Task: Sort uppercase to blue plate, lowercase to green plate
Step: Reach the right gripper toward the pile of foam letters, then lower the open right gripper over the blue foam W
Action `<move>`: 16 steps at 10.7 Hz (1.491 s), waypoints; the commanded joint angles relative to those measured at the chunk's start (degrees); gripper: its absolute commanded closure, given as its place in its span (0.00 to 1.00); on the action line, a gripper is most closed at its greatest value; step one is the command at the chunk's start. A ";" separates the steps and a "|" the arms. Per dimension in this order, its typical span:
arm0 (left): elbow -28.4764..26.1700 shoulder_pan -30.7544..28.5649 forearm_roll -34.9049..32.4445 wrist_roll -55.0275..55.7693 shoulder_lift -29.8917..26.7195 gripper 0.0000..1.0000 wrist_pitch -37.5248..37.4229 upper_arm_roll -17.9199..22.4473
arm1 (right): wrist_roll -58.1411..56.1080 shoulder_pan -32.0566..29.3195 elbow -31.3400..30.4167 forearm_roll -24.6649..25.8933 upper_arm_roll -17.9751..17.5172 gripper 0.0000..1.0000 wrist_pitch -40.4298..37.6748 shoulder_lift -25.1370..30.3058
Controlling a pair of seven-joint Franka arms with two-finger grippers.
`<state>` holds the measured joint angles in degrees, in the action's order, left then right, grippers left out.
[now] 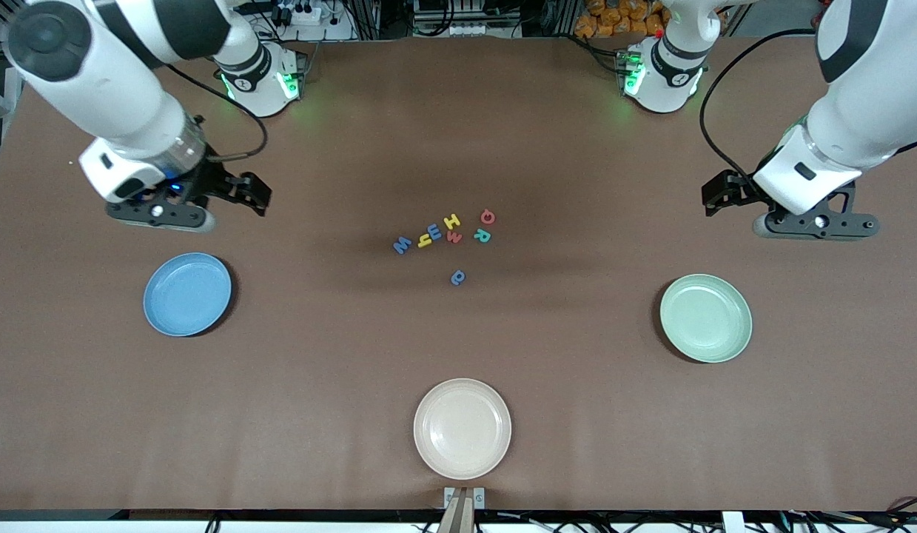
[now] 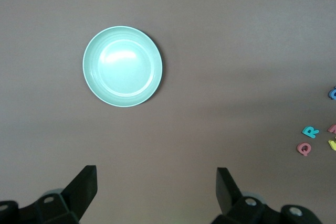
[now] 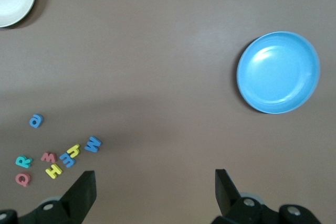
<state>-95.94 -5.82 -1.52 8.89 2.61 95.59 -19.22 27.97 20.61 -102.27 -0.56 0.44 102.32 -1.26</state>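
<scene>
Your left gripper (image 2: 156,192) and right gripper (image 3: 155,192) are spread and empty. At frame centre the lowercase (image 1: 433,234) lie beside the uppercase (image 1: 452,221); the yellow h is fully visible.

A cream-white plate (image 1: 462,428) sits on the brown table (image 1: 340,370).

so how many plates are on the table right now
3: the blue plate toward the right arm's end, the green plate toward the left arm's end, the cream-white plate nearest the front camera.
</scene>
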 commanded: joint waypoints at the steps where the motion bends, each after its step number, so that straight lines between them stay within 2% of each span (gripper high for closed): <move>1: -5.02 -0.33 0.12 0.96 -1.46 0.00 4.32 -0.64 | 5.57 3.45 -8.53 -1.90 0.44 0.00 9.78 1.17; 5: -6.09 -0.33 0.03 1.04 -0.85 0.00 6.00 -1.17 | 12.54 9.00 -15.40 -1.90 0.36 0.00 20.61 -1.36; 7: -6.10 -0.16 0.12 1.13 0.03 0.00 7.41 -1.26 | 14.29 10.67 -17.52 -1.99 0.36 0.00 27.20 -4.70; 10: -6.54 -0.15 0.03 1.13 1.26 0.00 8.90 -1.26 | 21.56 16.20 -17.62 -1.99 0.44 0.00 36.25 -13.03; 12: -6.54 -0.15 -0.06 1.13 1.96 0.00 9.52 -1.26 | 23.79 17.53 -17.53 -1.99 0.44 0.00 38.82 -17.18; 16: -6.27 -0.42 -0.23 1.13 3.28 0.00 11.01 -1.26 | 23.70 17.62 -19.02 -1.99 0.44 0.00 40.06 -19.65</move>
<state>-102.20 -5.88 -1.52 9.03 5.36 105.32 -20.14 51.22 38.06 -120.55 -1.60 0.75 141.32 -20.91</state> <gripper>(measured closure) 0.000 0.000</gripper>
